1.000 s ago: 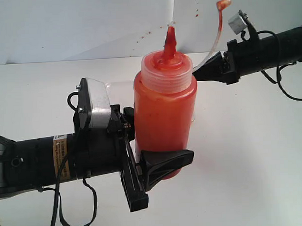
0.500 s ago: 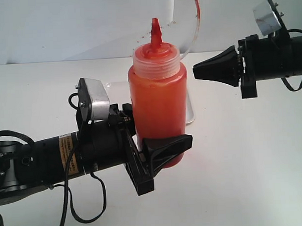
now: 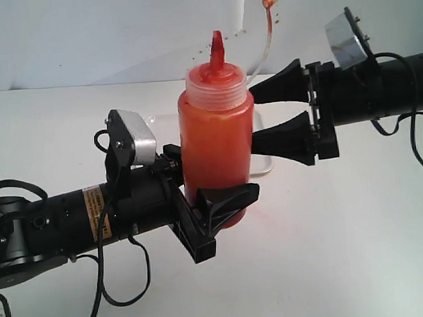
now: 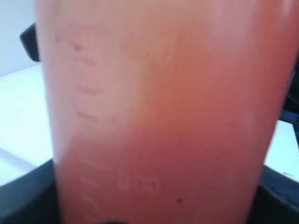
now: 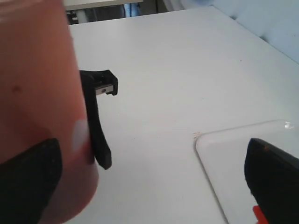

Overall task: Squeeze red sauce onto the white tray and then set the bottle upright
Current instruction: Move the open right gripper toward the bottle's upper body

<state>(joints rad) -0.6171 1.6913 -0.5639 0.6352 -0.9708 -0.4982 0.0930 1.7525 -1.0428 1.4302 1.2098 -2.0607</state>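
The bottle (image 3: pixel 216 141) stands upright, full of orange-red sauce, its nozzle up and its tethered cap (image 3: pixel 268 2) arching above. My left gripper (image 3: pixel 207 193) is shut on its lower body; the bottle (image 4: pixel 159 116) fills the left wrist view. My right gripper (image 3: pixel 257 116) is open, with its fingertips at the bottle's right side. In the right wrist view one of its fingers (image 5: pixel 28 182) overlaps the bottle (image 5: pixel 37 84). The white tray (image 3: pixel 264 163) lies behind the bottle, mostly hidden; its corner (image 5: pixel 233 158) shows. A red sauce blob is in view on the tray.
Everything sits on a white tabletop (image 3: pixel 354 251) with a white backdrop (image 3: pixel 89 37) behind, flecked with small red specks. The left arm's cable (image 3: pixel 125 287) loops over the table at the front left. A left gripper finger (image 5: pixel 96 121) stands beside the bottle.
The bottle stayed about upright and moved slightly left. The right gripper, shut one second ago, drew back, then opened and came in to the bottle's right side.
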